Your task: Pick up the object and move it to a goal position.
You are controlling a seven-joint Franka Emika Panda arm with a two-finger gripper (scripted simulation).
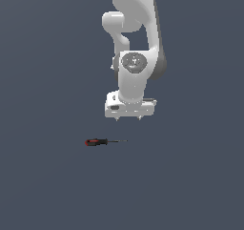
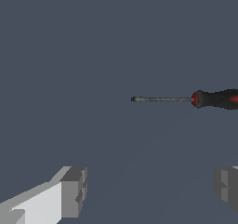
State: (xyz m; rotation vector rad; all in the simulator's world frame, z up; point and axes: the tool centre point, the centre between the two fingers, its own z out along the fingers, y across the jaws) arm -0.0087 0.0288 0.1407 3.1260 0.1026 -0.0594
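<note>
Screwdriver (image 1: 101, 141) flat on bench (image 1: 43, 186), at seven o'clock from tool (image 1: 128, 119), well apart. Tool spread wide, empty. Probably light, rigid, prone to rolling; best pinched across the thick red-and-black handle (image 2: 218, 99), not the thin shaft.

Glossy white rounded arm (image 1: 135, 28) with a grey joint disc, blocky pincer (image 1: 128, 119) tipped grey.

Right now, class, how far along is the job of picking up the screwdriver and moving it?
Nothing looks done: the screwdriver lies flat on the floor, untouched. In hand: the hand hangs open above it, off toward the shaft end, its fingers apart. Left: lining up, gripping, lifting and carrying it to the goal.
</note>
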